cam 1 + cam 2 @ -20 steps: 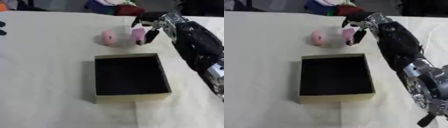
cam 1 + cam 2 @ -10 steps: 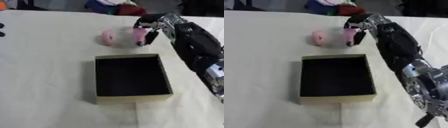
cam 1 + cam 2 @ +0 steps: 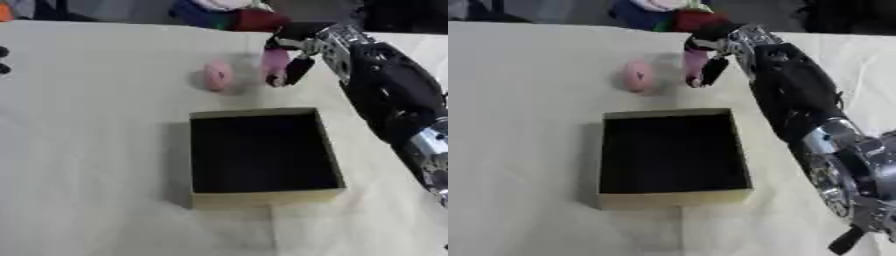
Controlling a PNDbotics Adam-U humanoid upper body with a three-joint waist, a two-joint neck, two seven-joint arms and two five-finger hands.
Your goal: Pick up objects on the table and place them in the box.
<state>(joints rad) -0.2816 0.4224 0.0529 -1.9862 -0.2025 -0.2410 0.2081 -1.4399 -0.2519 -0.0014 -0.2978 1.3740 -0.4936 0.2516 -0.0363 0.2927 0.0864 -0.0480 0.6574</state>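
An open cardboard box (image 3: 261, 199) with a dark inside sits in the middle of the cream table. Beyond it lies a round pink object (image 3: 217, 75). To its right, my right hand (image 3: 297, 50) reaches in from the upper right, fingers curled round a pink upright object (image 3: 274, 65), which stands at or just above the table surface. The box holds nothing that I can see. Only dark fingertips (image 3: 4, 60) of my left hand show at the left edge.
A heap of coloured things, blue, red and white (image 3: 229, 13), lies at the table's far edge behind my right hand. My right forearm (image 3: 391, 95) slants across the table to the right of the box.
My right hand has closed round the pink object and shifted slightly toward the round pink object. The box and the round pink object have not moved.
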